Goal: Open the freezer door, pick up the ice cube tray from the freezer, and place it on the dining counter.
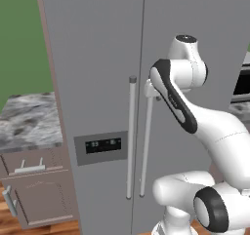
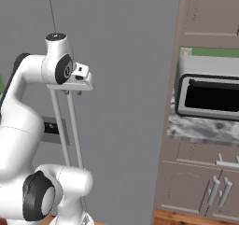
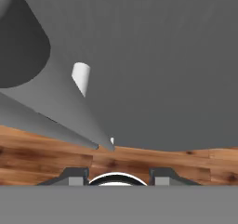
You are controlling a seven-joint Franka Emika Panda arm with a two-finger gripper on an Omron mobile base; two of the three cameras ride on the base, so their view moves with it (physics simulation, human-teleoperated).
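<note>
Up high, the white arm bends sharply at the elbow, its wrist level with the tops of the two long vertical grey bar handles and its hand pointing down along them. In the hand view the jaws (image 3: 116, 175) stand apart with nothing between the two small dark fingertips (image 3: 76, 175), above the wooden floor (image 3: 46, 158). Both doors are closed: the tall narrow matte-grey freezer door (image 1: 93, 73) with its one dark display panel (image 1: 101, 145), and the wider plain grey door (image 1: 195, 19). The freezer's handle (image 1: 132, 136) sits just beside the other handle (image 1: 146, 141).
</note>
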